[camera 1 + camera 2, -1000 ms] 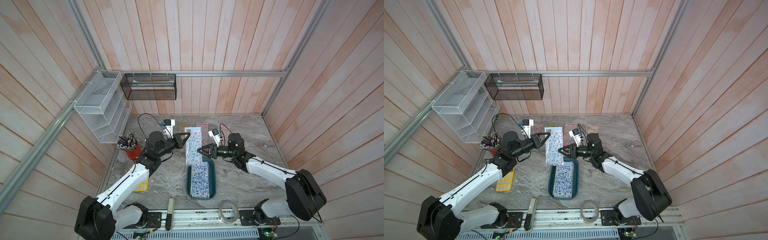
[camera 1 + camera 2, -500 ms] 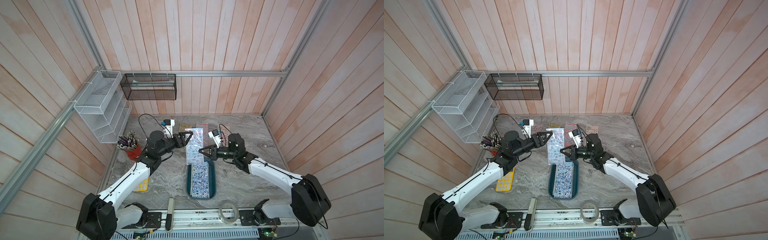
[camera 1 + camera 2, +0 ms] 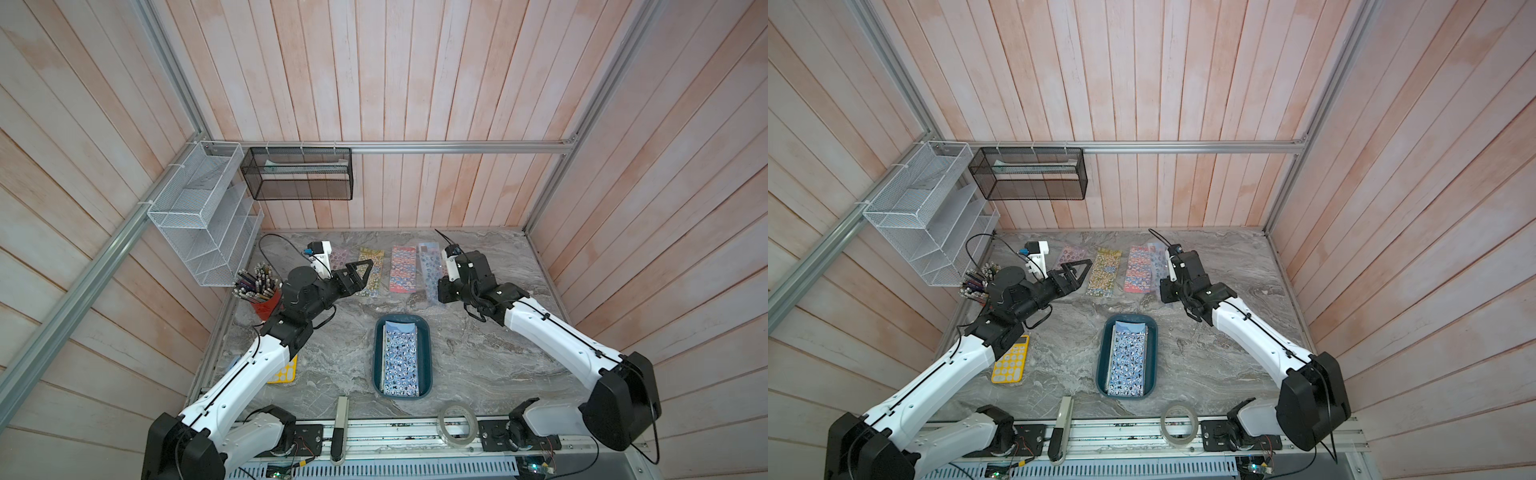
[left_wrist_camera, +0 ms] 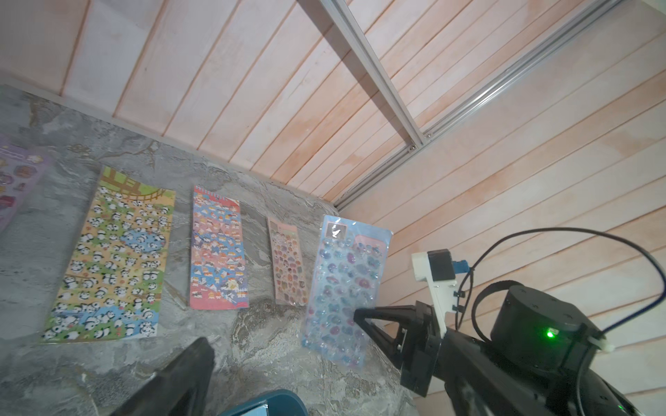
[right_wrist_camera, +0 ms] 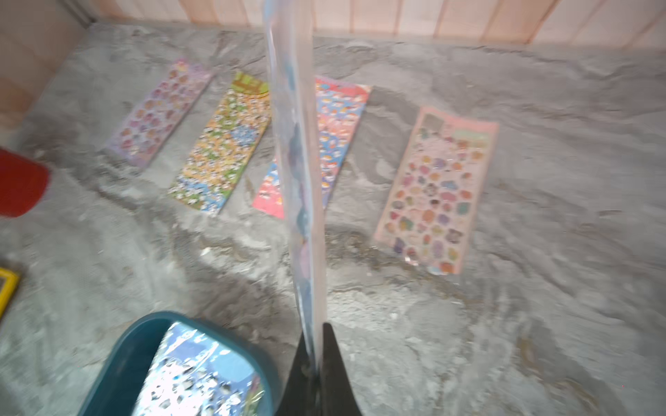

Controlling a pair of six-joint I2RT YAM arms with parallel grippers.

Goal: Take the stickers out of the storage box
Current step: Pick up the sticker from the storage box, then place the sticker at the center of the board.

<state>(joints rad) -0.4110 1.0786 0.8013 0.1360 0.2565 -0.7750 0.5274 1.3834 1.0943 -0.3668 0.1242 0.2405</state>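
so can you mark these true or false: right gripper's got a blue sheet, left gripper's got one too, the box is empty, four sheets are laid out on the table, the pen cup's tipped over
1. The right gripper is shut on a blue sticker sheet: true.
2. The left gripper grips a sheet: false. It is open and holds nothing.
3. The storage box is empty: false. Patterned sticker sheets lie in it.
4. Four sheets lie flat on the table: true. They are the purple sheet, yellow-green sheet, red-blue sheet and pink sheet.
5. The red pen cup is tipped over: false. It stands upright.

sticker sheets [image 4: 108, 259] flat beyond right gripper [image 5: 317, 335]: four
sticker sheet [image 4: 346, 281] in right gripper: one
storage box [image 3: 377, 353]: one
tape roll [image 3: 459, 441]: one
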